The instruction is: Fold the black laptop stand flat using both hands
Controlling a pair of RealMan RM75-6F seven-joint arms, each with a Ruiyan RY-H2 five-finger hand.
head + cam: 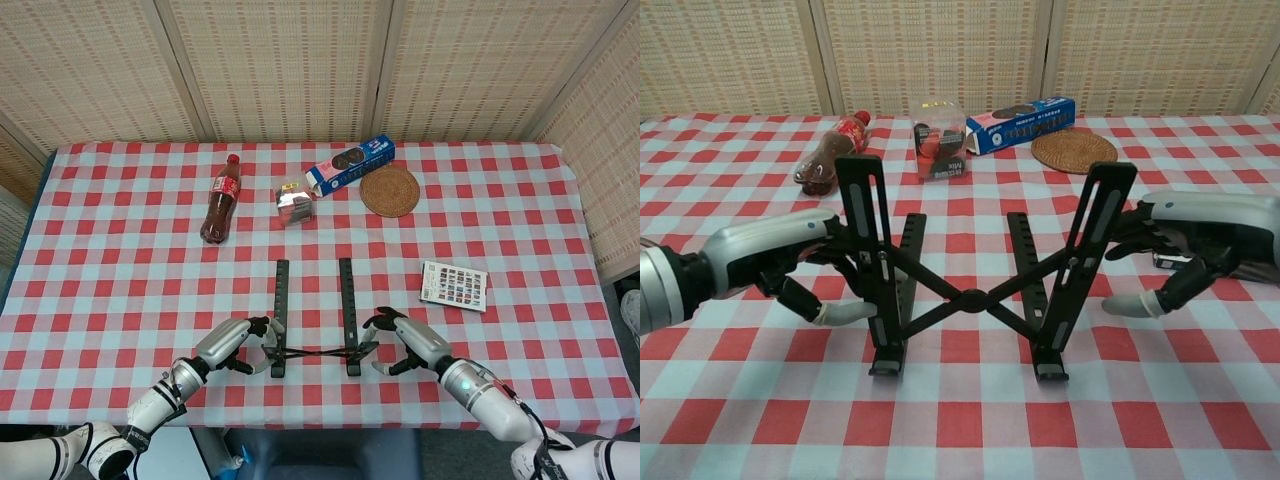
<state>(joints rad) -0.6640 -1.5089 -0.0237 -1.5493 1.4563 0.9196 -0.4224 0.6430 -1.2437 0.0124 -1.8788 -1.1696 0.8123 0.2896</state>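
The black laptop stand (975,275) is not yet folded: it stands open near the surface's front edge, held by the left hand (790,262), the right hand (1185,245) curled just beside it.

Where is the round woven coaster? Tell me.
In the head view the round woven coaster lies on the far side of the table, right of centre, just right of the blue cookie box and well beyond the black laptop stand.

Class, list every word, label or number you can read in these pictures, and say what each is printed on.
Blue biscuit box: white lettering, too blurred to read.
Cola bottle: red label, script unreadable.
Clear snack packet: print too small.
Card of coloured squares: no legible text.
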